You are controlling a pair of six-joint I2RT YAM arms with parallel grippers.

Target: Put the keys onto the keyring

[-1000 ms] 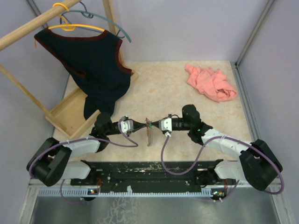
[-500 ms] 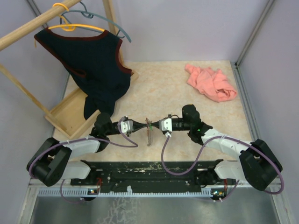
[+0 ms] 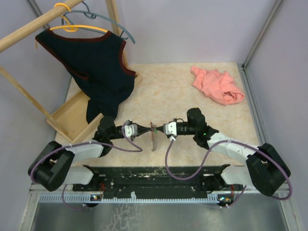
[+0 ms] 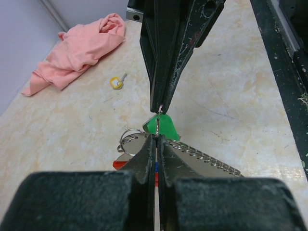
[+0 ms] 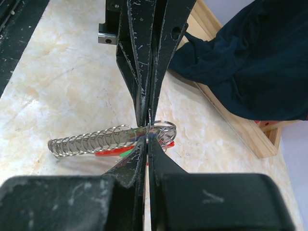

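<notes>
The keyring hangs between my two grippers, which meet tip to tip above the table. Its silvery coiled strip (image 3: 153, 141) (image 4: 208, 159) (image 5: 90, 141) dangles below with a small split ring (image 4: 128, 140) (image 5: 165, 128) and a red tag (image 4: 123, 164) (image 5: 111, 153). A green-headed key (image 4: 164, 126) hangs at the tips. My left gripper (image 3: 147, 129) (image 4: 157, 137) is shut on the keyring's thin wire. My right gripper (image 3: 158, 129) (image 5: 147, 140) is shut on the same wire from the other side. A yellow-headed key (image 4: 117, 83) lies loose on the table.
A pink cloth (image 3: 216, 85) (image 4: 79, 48) lies at the back right. A dark vest (image 3: 96, 62) (image 5: 250, 57) hangs from a wooden rack whose base (image 3: 72, 115) (image 5: 231, 122) sits at the left. Walls close in the table on the left, right and back.
</notes>
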